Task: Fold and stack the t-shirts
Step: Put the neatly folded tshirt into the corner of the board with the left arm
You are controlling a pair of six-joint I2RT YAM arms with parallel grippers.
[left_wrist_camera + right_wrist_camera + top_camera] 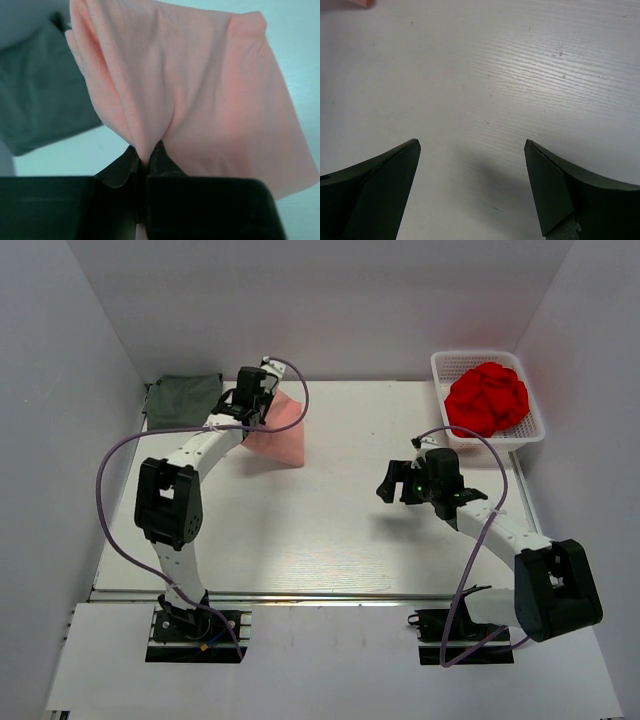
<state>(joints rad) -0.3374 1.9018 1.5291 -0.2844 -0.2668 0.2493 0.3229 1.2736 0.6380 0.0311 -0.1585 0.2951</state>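
Note:
My left gripper (262, 400) is shut on the salmon-pink t-shirt (282, 432), hanging loose, and holds it lifted at the back left of the table. In the left wrist view the pink cloth (200, 90) hangs from between my closed fingertips (159, 152). The dark grey-green t-shirt (184, 398) lies folded at the far left corner, just left of the pink one; it also shows in the left wrist view (40, 100). My right gripper (392, 483) is open and empty over bare table right of centre, its fingers (385, 185) wide apart.
A white basket (537, 430) at the back right holds a crumpled red cloth (488, 398). White walls close in the table at the back and sides. A purple cable loops from each arm.

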